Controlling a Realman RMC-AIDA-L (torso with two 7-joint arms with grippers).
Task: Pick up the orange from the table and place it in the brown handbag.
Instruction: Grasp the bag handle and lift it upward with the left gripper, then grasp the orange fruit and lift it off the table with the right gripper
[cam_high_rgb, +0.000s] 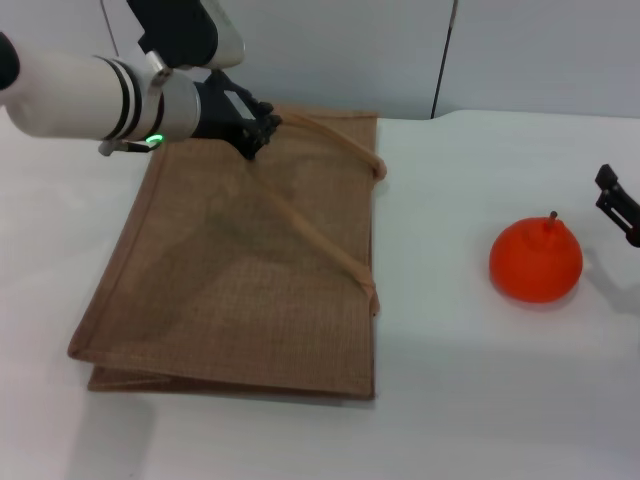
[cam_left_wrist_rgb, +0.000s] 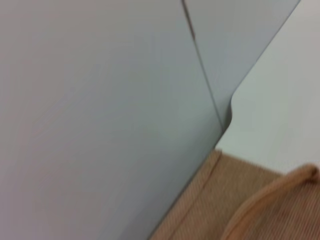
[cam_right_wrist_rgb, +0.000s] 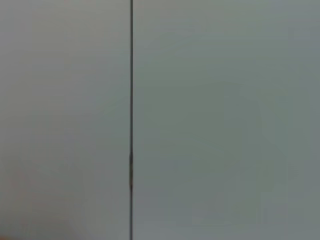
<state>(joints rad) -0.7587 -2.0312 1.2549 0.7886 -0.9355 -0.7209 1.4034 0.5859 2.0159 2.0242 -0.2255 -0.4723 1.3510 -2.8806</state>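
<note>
Desk (cam_high_rgb: 480, 400): white, smooth, flat, with a soft sheen; its far edge meets the wall. Corner rounded, per left wrist view.
Wall (cam_high_rgb: 330, 50): pale grey-white flat panels behind the desk.
Seams: 2 dark seams between panels in head view; another (cam_right_wrist_rgb: 131, 120) runs top to bottom in right wrist view.
Light: even, diffuse, with soft shadows.

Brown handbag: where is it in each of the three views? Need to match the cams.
Head view: brown handbag lies flat on the table, left of centre, left gripper at its far edge near a handle.
Left wrist view: only a corner and part of a handle loop show, low in the picture.
Right wrist view: not in it; only the wall.
Shared landmark: a dark wall seam, in all three views.
</note>
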